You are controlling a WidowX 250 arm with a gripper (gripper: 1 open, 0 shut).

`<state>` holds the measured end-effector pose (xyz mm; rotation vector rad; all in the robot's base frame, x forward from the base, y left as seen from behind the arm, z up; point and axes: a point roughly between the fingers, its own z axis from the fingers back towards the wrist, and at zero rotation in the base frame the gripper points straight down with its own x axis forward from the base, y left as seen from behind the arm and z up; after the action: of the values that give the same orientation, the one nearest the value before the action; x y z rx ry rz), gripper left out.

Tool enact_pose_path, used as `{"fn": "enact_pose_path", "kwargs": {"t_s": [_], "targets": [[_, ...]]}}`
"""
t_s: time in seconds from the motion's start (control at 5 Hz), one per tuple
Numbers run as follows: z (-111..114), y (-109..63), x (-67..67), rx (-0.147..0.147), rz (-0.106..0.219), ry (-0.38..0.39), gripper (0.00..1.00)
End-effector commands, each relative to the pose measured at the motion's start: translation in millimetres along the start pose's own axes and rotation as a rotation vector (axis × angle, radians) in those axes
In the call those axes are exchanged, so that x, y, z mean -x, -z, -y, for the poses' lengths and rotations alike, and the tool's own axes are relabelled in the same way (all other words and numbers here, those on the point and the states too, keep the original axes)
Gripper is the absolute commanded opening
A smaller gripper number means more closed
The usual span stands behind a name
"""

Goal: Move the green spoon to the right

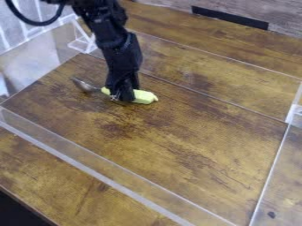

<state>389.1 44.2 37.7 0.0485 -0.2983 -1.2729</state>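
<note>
The green spoon [141, 97] lies almost level at the left-middle of the wooden table [195, 132]. Its yellow-green handle points right and its silver bowl [83, 85] points left. My gripper [120, 91] comes down steeply from above, and its black fingers are shut on the handle near where it meets the metal. The spoon is at or just above the wood; I cannot tell whether it touches. The fingers hide the middle of the spoon.
Low clear plastic walls [118, 172] fence the wooden work area at the front, left and right. A white wire rack [30, 22] stands behind the left wall. A dark slot [230, 15] sits at the back edge.
</note>
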Motion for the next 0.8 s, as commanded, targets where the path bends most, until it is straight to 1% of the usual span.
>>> {"fn": "enact_pose_path", "kwargs": {"t_s": [0.0, 0.2, 0.4, 0.6], "targets": [[-5.0, -35.6, -18.3, -0.069, 0.027, 0.083, 0.00], [-1.0, -49.0, -9.6, -0.073, 0.017, 0.066, 0.00], [0.3, -63.7, -0.7, -0.083, 0.004, 0.052, 0.00], [-0.7, -73.2, -27.5, -0.079, 0.002, 0.075, 0.00]]}}
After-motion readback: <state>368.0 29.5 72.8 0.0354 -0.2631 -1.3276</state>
